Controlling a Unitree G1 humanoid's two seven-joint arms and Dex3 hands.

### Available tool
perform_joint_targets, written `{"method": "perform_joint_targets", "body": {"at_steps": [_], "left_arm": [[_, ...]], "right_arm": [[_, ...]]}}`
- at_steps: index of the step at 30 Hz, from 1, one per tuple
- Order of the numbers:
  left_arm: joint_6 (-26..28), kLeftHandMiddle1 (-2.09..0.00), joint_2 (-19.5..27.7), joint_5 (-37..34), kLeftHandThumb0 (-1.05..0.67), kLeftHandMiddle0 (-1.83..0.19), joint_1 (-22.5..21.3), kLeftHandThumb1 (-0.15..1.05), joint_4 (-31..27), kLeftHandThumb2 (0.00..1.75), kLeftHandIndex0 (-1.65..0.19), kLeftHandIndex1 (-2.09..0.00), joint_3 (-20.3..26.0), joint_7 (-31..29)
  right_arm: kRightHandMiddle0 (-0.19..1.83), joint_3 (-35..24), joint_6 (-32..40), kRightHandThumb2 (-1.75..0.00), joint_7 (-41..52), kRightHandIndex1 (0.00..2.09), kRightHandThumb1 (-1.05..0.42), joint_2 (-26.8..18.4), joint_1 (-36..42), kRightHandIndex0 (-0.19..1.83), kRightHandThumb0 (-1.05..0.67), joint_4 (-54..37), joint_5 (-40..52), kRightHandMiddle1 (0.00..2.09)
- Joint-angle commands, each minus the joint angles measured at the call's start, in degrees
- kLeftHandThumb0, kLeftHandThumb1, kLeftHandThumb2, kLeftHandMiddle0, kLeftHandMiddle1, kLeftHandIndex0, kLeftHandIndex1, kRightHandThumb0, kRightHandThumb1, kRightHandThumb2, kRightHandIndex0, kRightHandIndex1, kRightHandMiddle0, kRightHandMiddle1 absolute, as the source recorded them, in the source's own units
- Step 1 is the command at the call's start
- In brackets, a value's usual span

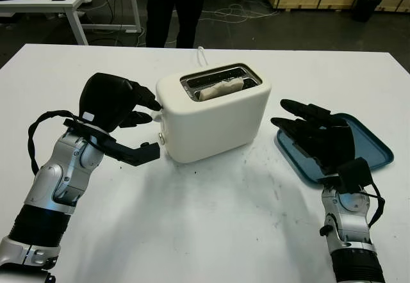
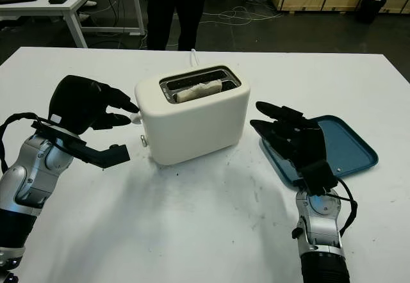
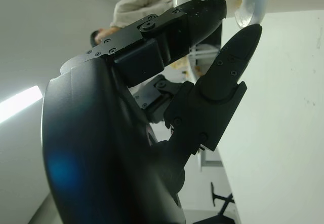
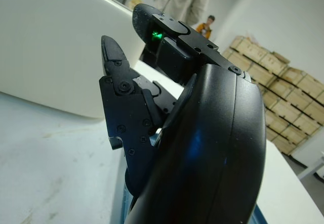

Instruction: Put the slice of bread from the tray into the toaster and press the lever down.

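While the bread already sits in the slot, what remains is the lever, and these are my notes from beside the table.

Bread: the slice of bread (image 1: 220, 89) lies low in the near slot of the toaster (image 1: 214, 120), tilted a little along it, with its top edge showing.

Toaster: white, standing mid-table, with the lever (image 1: 156, 117) on its left end face.

Left hand (image 1: 118, 104): at the toaster's left end, holding nothing; the upper fingers (image 1: 146, 97) are curled forward onto the lever knob, and the wrist camera's mount reaches out below them, clear of the casing. In the left wrist view one fingertip touches the pale knob (image 3: 251, 8).

Right hand (image 2: 291, 137): open, holding nothing, hovering over the near left corner of the tray.

Tray (image 2: 349, 143): blue, to the right of the toaster, with no bread on it.

Person: someone in dark trousers (image 1: 172, 8) stands at the far side of the table.

Step in hand: pressing the lever down, I'd judge.

Doing it well: keep the fingertips on top of the knob and push straight down along its track; a sideways shove would likely slide the light toaster to the right. Press until it latches, then lift away cleanly.

Risk: fingertips slipping off the small knob.
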Motion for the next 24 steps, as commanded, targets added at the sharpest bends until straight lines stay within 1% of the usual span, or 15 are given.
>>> {"method": "perform_joint_targets", "body": {"at_steps": [1,5,7,14,19,21,24], "left_arm": [[0.4,-1.54,-1.0,-0.9,-0.16,-1.12,-1.0,0.61,0.3,0.00,-1.34,0.00,-1.2,-0.6],[1.0,-1.52,-1.0,-0.5,-0.14,-1.11,-1.0,0.62,-0.1,0.00,-1.35,0.00,-1.4,-1.1],[1.0,-1.47,-1.0,-0.5,-0.15,-1.13,-1.0,0.62,0.0,0.00,-1.35,-0.01,-1.5,-1.1],[0.9,-1.46,-0.9,-0.8,-0.14,-1.14,-0.8,0.62,-0.1,0.00,-1.38,-0.01,-1.5,-0.8],[0.7,-1.53,-0.3,-1.3,-0.21,-1.11,-0.6,0.63,-2.0,0.00,-1.32,0.00,-0.7,-1.3],[1.5,-1.44,0.0,-0.9,-0.29,-1.13,-0.5,0.64,-3.7,0.00,-1.27,0.00,-0.1,-1.8],[2.9,-1.45,0.5,-1.2,-0.35,-1.12,-0.6,0.64,-6.1,0.00,-1.23,0.00,0.9,-3.4]], "right_arm": [[0.97,-0.2,-1.4,-0.05,-0.3,0.12,-0.92,0.2,-0.4,1.07,-0.23,0.3,0.3,0.00],[0.96,-0.4,-1.3,-0.04,0.4,0.12,-0.92,0.2,-0.4,1.07,-0.24,0.4,1.3,0.00],[0.97,-0.4,-1.8,-0.05,0.4,0.13,-0.92,0.1,-0.5,1.08,-0.24,0.6,1.0,0.00],[0.97,-0.3,-1.6,-0.05,-0.1,0.13,-0.92,0.1,-0.4,1.09,-0.23,0.4,0.5,0.00],[0.97,-0.2,-2.1,-0.05,0.3,0.13,-0.92,0.2,-0.7,1.08,-0.23,1.1,0.7,0.00],[0.97,-0.2,-2.1,-0.05,0.0,0.13,-0.92,0.1,-0.7,1.08,-0.23,1.3,0.4,0.00],[0.97,-0.2,-2.2,-0.05,0.4,0.13,-0.92,0.3,-1.1,1.07,-0.24,1.7,1.0,0.00]]}}
